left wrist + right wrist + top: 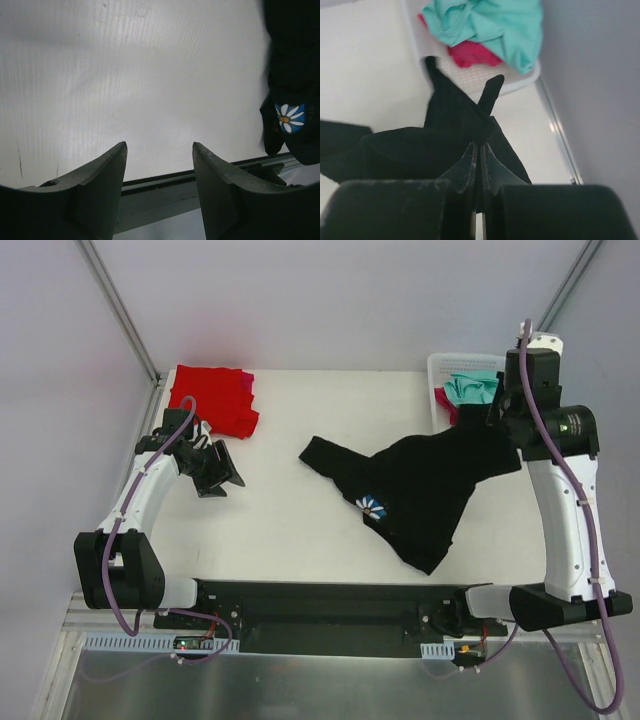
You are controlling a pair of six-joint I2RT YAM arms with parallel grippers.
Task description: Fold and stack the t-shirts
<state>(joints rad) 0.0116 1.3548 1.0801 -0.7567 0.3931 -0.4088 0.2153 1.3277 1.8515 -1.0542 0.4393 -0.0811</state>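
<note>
A large black t-shirt (425,490) with a small white daisy print (372,507) lies spread across the middle of the table, its right end lifted. My right gripper (480,146) is shut on a pinch of this black t-shirt (420,150), near the basket in the top external view (492,412). A folded red t-shirt (205,390) with a magenta-pink one (240,412) sits at the far left. Just below that pile, my left gripper (232,475) hangs open over bare table, holding nothing; from the left wrist the gripper (160,150) frames only tabletop, with the daisy print (289,118) at right.
A white lattice basket (445,365) stands at the back right holding a teal-mint shirt (495,25) and a magenta-pink one (470,54). A black rail (320,605) runs along the near edge between the arm bases. Metal frame posts rise at the back corners.
</note>
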